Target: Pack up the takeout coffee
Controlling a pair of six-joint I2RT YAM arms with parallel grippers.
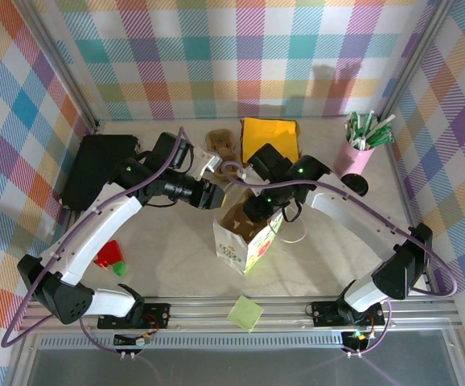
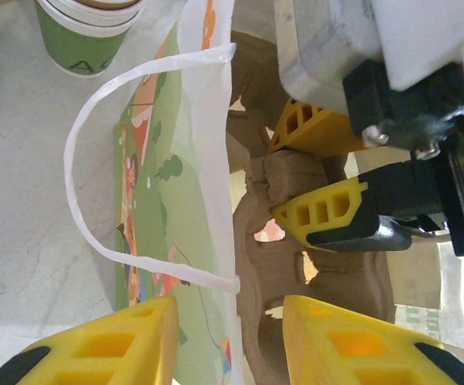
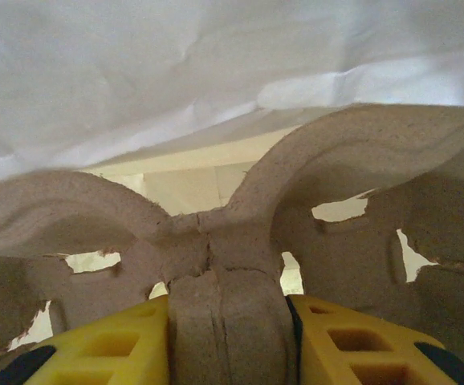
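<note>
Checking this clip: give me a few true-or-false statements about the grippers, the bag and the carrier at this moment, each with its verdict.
1. The right gripper is shut on the central ridge of the brown pulp cup carrier. True.
2. The paper bag lies flat on the table with its mouth closed. False: it stands with its mouth open, and the carrier is held inside it.
3. The left gripper is clamped shut on the bag's handle. False: its jaws are open, with the bag's wall between its fingers.
4. The pink cup of green-white sticks stands near the table's far right corner. True.
</note>
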